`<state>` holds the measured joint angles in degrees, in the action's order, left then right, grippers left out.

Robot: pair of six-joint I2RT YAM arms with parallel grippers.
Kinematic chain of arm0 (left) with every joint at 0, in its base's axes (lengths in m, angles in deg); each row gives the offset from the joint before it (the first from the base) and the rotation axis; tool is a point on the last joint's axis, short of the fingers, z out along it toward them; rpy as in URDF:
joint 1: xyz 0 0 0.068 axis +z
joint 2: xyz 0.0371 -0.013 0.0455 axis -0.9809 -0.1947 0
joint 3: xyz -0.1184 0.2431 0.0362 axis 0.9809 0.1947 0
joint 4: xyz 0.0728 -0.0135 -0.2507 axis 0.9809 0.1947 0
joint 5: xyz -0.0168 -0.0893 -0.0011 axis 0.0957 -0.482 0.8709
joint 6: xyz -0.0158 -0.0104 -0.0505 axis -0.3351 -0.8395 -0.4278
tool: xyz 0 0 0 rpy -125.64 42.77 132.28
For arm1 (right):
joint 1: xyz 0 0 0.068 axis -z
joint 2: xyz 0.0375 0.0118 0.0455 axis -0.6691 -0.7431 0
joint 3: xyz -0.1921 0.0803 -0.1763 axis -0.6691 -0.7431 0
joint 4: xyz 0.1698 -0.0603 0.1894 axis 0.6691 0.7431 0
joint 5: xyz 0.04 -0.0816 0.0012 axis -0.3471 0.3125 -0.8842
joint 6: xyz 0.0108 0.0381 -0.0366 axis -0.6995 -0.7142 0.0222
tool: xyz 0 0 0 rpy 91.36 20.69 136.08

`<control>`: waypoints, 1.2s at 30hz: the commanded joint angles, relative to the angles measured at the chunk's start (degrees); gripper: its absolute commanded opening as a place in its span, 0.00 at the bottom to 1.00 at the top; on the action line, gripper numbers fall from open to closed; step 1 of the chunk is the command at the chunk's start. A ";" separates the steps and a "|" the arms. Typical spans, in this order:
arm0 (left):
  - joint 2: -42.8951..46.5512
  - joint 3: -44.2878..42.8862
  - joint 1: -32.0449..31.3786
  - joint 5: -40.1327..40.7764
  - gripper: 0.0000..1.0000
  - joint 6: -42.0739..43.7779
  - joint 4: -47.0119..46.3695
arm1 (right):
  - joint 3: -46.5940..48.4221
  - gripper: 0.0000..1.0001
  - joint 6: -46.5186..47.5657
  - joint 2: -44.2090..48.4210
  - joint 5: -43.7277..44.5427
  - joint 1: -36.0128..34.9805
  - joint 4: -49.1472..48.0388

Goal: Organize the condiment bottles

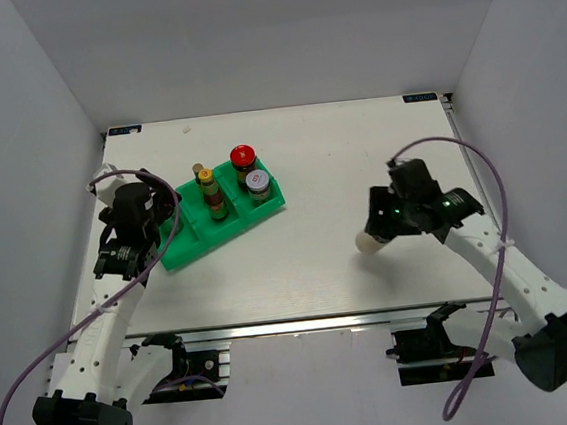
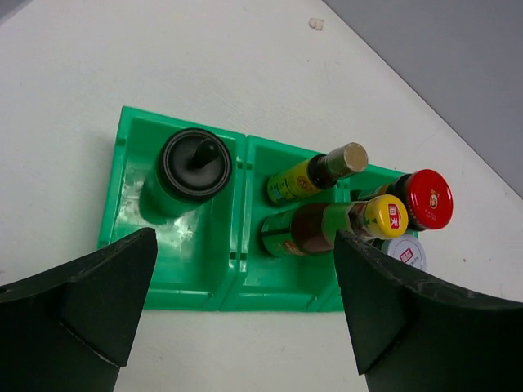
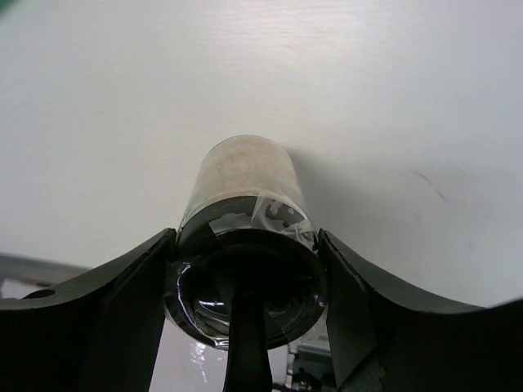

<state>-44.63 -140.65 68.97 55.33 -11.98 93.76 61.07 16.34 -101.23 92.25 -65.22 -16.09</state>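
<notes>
Now: right gripper [image 3: 245, 249] clamped on a black-lidded jar [image 3: 243, 184], left gripper [image 2: 245, 273] wide open

Your right fingers [image 3: 122, 302] press against the jar's black lid, one on each side, with no gap showing. The lid sits between the pads and faces the wrist, and the pale body pokes out past the fingertips toward the white table [image 3: 368, 82]. Seen from above, the jar sticks out from the fingertips, well apart from the green bin [image 1: 191, 243]. It does not touch the table.

Your left fingers [image 2: 82, 310] stand far apart with nothing between them, hovering at the bin's nearest rim. Beyond the finger on the left of the wrist view, the other black-lidded jar [image 2: 194, 163] stands in the bin's end compartment. Beyond the gap between the fingers, in the middle compartment, the tan-capped bottle [image 2: 315, 174] and the yellow-capped bottle [image 2: 327, 227] stand side by side. Past the finger on the right of that view, in the last compartment, the red-capped jar [image 2: 428, 198] sits just beside the silver-lidded jar [image 2: 406, 253], which that finger partly hides
</notes>
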 commanded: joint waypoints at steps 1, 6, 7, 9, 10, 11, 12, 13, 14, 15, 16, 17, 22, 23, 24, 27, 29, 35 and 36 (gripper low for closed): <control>1.44 -0.23 0.22 0.60 0.98 -6.27 5.16 | 9.09 0.21 2.55 -5.85 -0.32 -10.76 -9.31; 1.27 -2.43 0.14 10.78 0.98 -15.55 14.21 | 21.22 0.21 6.51 -17.47 -0.06 -23.15 -14.68; 1.01 -3.91 0.13 12.72 0.98 -17.07 18.32 | 25.15 0.21 7.47 -21.23 0.65 -24.58 -16.16; -0.13 -5.68 0.22 17.03 0.98 -21.47 23.95 | 28.60 0.21 8.62 -26.85 0.22 -27.12 -18.28; -0.92 -7.34 0.22 17.65 0.98 -23.13 25.29 | 32.88 0.21 9.32 -28.80 -1.44 -27.75 -19.16; -1.19 -8.05 0.22 18.27 0.98 -23.67 26.35 | 35.19 0.21 9.94 -31.00 -2.15 -28.36 -19.43; -1.45 -8.49 0.22 18.45 0.98 -23.59 27.40 | 37.65 0.21 10.20 -35.20 -2.42 -29.67 -19.43; -1.63 -9.02 0.22 18.89 0.98 -23.68 28.20 | 42.72 0.21 10.47 -37.33 -2.34 -30.56 -19.17; -1.89 -10.16 0.14 19.67 0.98 -25.24 29.25 | 45.47 0.20 12.03 -39.44 -2.25 -32.48 -18.82; -2.42 -10.95 0.13 20.73 0.98 -25.61 31.09 | 47.93 0.20 12.66 -43.37 -2.07 -33.28 -18.90; -2.68 -11.57 0.13 21.43 0.98 -25.96 31.98 | 50.13 0.20 13.19 -45.07 -2.07 -34.07 -19.16; -2.86 -12.18 0.13 21.87 0.98 -26.75 32.68 | 54.24 0.20 13.80 -46.82 -2.42 -35.04 -19.60; -1.63 -14.91 0.22 23.37 0.98 -26.67 33.48 | 62.01 0.19 12.67 -55.97 -4.44 -36.28 -24.17; -1.37 -15.18 0.22 24.16 0.98 -26.06 33.31 | 62.45 0.19 12.40 -56.76 -4.45 -36.54 -25.31; -1.10 -15.53 0.22 25.21 0.98 -26.14 33.04 | 62.63 0.19 12.32 -57.90 -5.05 -36.72 -26.88; -0.66 -18.15 0.22 27.85 0.98 -26.31 34.00 | 63.07 0.19 11.87 -60.10 -6.47 -37.24 -32.16; -0.40 -19.13 0.22 28.64 0.98 -26.23 34.27 | 62.99 0.19 11.87 -61.25 -5.68 -37.94 -36.29; 0.92 -18.78 0.13 29.08 0.98 -25.26 33.39 | 71.58 0.19 13.19 -70.99 -1.90 -39.44 -36.84; 1.01 -18.52 0.22 29.26 0.98 -25.35 33.39 | 72.73 0.19 13.28 -71.79 -1.55 -39.44 -36.48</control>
<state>-44.39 -158.62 68.95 81.99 -37.22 126.50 128.04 28.71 -171.44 89.08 -103.80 -47.26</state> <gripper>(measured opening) 0.982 0.700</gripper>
